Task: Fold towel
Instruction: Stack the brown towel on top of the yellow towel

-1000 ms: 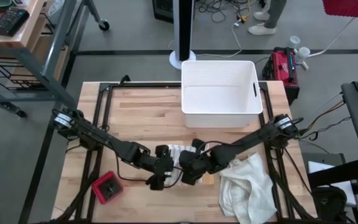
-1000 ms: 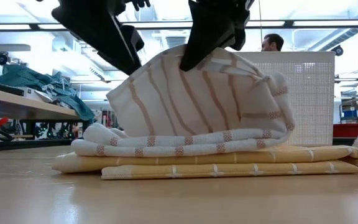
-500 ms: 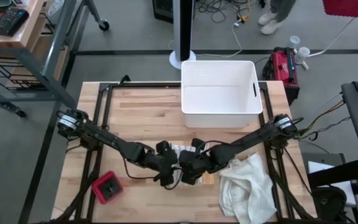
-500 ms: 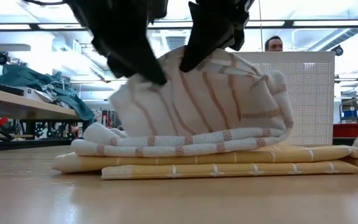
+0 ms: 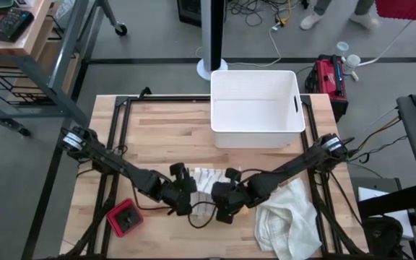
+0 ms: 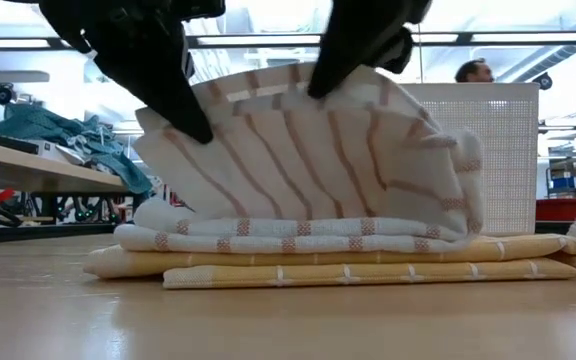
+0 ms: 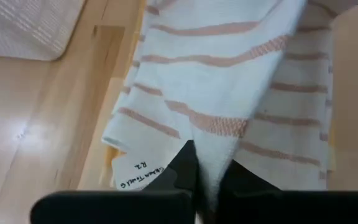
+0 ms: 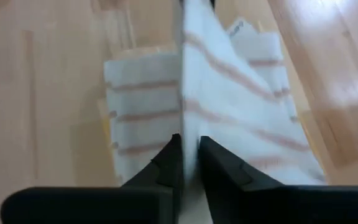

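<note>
At six o'clock on the wooden surface (image 5: 165, 137), both claws pinch the white pink-striped towel (image 6: 308, 160) raised above a folded yellow towel (image 6: 348, 270): left claw (image 6: 193, 125), right claw (image 6: 323, 85). Uneven pulling could slip an edge or drag the stack.

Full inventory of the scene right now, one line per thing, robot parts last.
striped towel: 1, white with pinkish-brown stripes, near-centre of table, top layer lifted by both grippers
yellow towel: 1, yellow, folded flat under the striped towel
crumpled towel: 1, cream, table's near right corner
bin: 1, white, empty, far side of table
red object: 1, red with dark top, near left corner
table: 1, light wood
person: 1, behind the bin in the low view
left gripper: shut on the striped towel
right gripper: shut on the striped towel
</note>
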Motion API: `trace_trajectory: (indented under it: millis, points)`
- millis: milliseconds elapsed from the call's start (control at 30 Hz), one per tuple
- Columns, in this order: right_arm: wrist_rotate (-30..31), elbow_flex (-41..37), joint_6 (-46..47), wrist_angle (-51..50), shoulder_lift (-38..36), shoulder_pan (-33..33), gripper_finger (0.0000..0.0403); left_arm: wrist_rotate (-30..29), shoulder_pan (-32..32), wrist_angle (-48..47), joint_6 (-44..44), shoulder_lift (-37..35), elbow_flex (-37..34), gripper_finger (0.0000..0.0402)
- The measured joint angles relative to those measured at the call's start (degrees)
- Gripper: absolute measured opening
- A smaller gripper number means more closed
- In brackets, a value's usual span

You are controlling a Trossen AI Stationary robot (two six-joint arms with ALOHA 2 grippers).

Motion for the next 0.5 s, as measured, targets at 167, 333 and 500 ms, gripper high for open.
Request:
trace_trajectory:
  millis: [167,333,500]
  points:
    - [0.09,0.01,4.48,-6.75,1.7,1.7,0.0094,-0.46,-1.3,-0.02,0.44,0.56,0.0,0.0002]
    - [0.13,0.02,6.81,-7.42,4.9,4.29,0.014,-1.24,-1.3,0.08,0.42,0.56,0.0,0.0001]
    - [0.43,0.02,11.04,-8.86,7.99,5.98,0.0169,-1.29,-1.32,0.24,0.18,0.56,0.0,0.0001]
